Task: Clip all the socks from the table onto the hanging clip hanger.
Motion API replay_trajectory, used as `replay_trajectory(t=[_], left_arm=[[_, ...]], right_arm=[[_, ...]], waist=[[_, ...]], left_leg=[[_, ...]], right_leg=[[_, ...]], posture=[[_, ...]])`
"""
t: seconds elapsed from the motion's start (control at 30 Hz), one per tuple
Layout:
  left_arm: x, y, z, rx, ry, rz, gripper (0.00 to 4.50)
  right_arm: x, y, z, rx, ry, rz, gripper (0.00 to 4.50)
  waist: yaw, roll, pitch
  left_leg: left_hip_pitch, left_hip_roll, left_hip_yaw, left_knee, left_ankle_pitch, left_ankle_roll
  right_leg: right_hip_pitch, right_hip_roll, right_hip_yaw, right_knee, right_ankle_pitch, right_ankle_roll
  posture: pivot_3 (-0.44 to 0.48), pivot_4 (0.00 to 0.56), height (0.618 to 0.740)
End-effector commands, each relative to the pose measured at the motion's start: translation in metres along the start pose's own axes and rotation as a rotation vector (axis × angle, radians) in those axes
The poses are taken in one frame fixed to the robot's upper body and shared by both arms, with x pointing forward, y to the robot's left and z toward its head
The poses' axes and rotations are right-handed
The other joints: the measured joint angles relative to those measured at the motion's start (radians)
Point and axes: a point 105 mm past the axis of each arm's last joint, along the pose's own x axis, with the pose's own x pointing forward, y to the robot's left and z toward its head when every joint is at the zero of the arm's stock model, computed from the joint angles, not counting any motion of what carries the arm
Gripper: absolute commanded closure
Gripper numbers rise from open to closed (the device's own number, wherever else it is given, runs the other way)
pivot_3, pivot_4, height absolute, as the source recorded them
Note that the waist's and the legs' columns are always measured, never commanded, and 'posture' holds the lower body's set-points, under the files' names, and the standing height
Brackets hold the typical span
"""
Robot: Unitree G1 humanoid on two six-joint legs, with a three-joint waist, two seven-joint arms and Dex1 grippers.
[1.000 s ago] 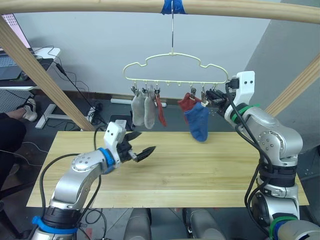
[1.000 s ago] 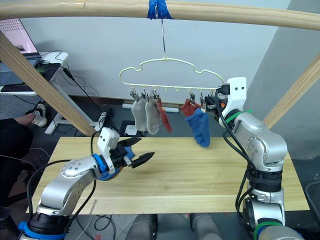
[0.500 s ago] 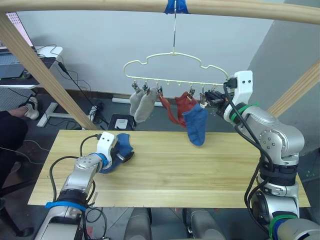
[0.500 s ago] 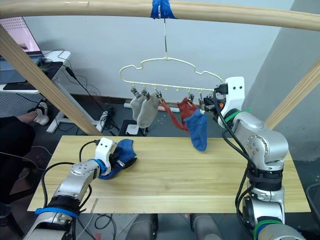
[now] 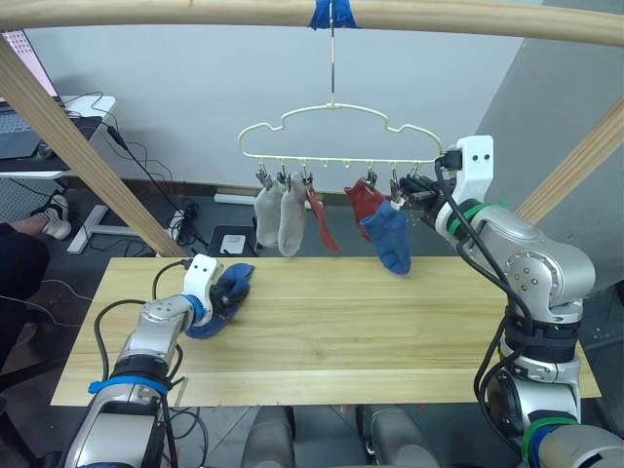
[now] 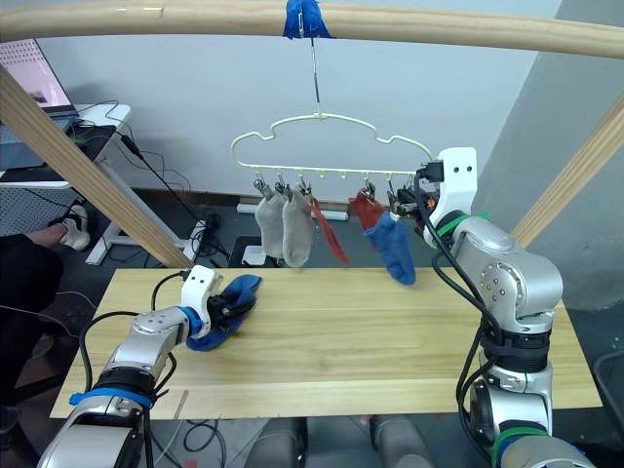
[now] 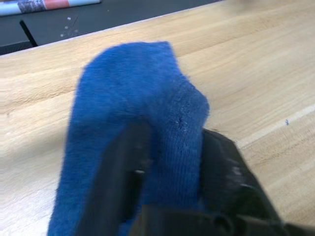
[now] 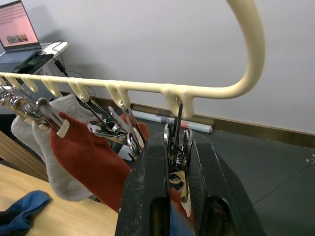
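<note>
A blue sock (image 5: 222, 292) lies on the table (image 5: 390, 322) near its left end. My left gripper (image 5: 226, 297) is down on it. The left wrist view shows both black fingers (image 7: 120, 162) pinching a fold of this blue sock (image 7: 133, 98). The pale clip hanger (image 5: 331, 122) hangs from the top pole. It carries two grey socks (image 5: 278, 216), two rust-red socks (image 5: 317, 219) and one blue sock (image 5: 392, 239). My right gripper (image 5: 414, 192) is raised at the hanger's right end, shut on the last metal clip (image 8: 176, 142).
A round wooden pole (image 5: 195, 12) spans overhead, with slanted poles at the left (image 5: 78, 146) and right (image 5: 575, 166). Behind the table are a desk with a laptop (image 6: 49, 97), floor cables and a person's leg (image 5: 19, 253).
My left gripper dropped from mid-air over the table to the blue sock on the left and closed on it. The hanging socks swung and settled. The right gripper kept its place.
</note>
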Motion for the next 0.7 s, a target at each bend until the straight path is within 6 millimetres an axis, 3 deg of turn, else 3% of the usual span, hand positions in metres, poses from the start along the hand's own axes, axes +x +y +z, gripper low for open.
replay_trajectory(t=[0.03, 0.13, 0.23, 0.37, 0.53, 0.7], left_arm=[[0.002, -0.024, -0.004, -0.014, 0.005, -0.105, 4.02], [0.0, -0.046, 0.024, 0.031, -0.094, -0.194, 4.46], [-0.005, -0.074, 0.061, 0.094, -0.228, -0.289, 4.49], [-0.021, -0.128, 0.133, 0.071, -0.503, -0.467, 4.49], [-0.042, -0.177, 0.198, 0.033, -0.746, -0.598, 4.49], [-0.039, -0.195, 0.216, 0.023, -0.802, -0.596, 4.49]], right_arm=[[-0.003, 0.005, 0.015, 0.005, -0.051, 0.022, 4.35], [-0.002, 0.007, 0.014, 0.027, -0.029, 0.032, 4.35], [-0.002, 0.007, 0.012, 0.048, 0.007, 0.038, 4.35], [-0.003, 0.008, 0.013, 0.046, 0.031, 0.035, 4.35], [-0.003, 0.013, 0.014, 0.054, 0.032, 0.035, 4.35], [-0.005, 0.015, 0.014, 0.063, 0.03, 0.032, 4.35]], waist=[[-0.001, 0.0, 0.0], [0.0, 0.0, 0.0], [0.001, 0.0, 0.0], [0.002, 0.0, 0.001], [-0.001, 0.0, 0.001], [-0.006, 0.0, 0.001]], left_leg=[[0.0, 0.0, 0.0, 0.0, 0.0, 0.0], [0.0, 0.0, 0.0, 0.0, 0.0, 0.0], [-0.001, 0.001, -0.001, 0.0, 0.0, 0.0], [-0.001, 0.0, -0.001, 0.0, 0.0, 0.0], [-0.001, 0.0, 0.0, 0.0, 0.0, 0.0], [-0.001, 0.0, 0.0, 0.0, 0.0, 0.0]], right_leg=[[0.0, 0.0, 0.0, 0.0, 0.0, 0.0], [0.0, 0.0, 0.0, 0.0, 0.0, 0.0], [0.0, 0.0, -0.001, -0.001, 0.0, 0.0], [0.0, 0.0, -0.001, -0.001, 0.0, 0.0], [0.0, 0.0, 0.0, -0.002, 0.0, 0.0], [0.0, 0.001, 0.001, -0.002, 0.0, 0.0]], posture=[[-0.076, 0.218, 0.74], [-0.076, 0.218, 0.74], [-0.071, 0.222, 0.74], [-0.071, 0.222, 0.74], [-0.084, 0.221, 0.74], [-0.09, 0.22, 0.74]])
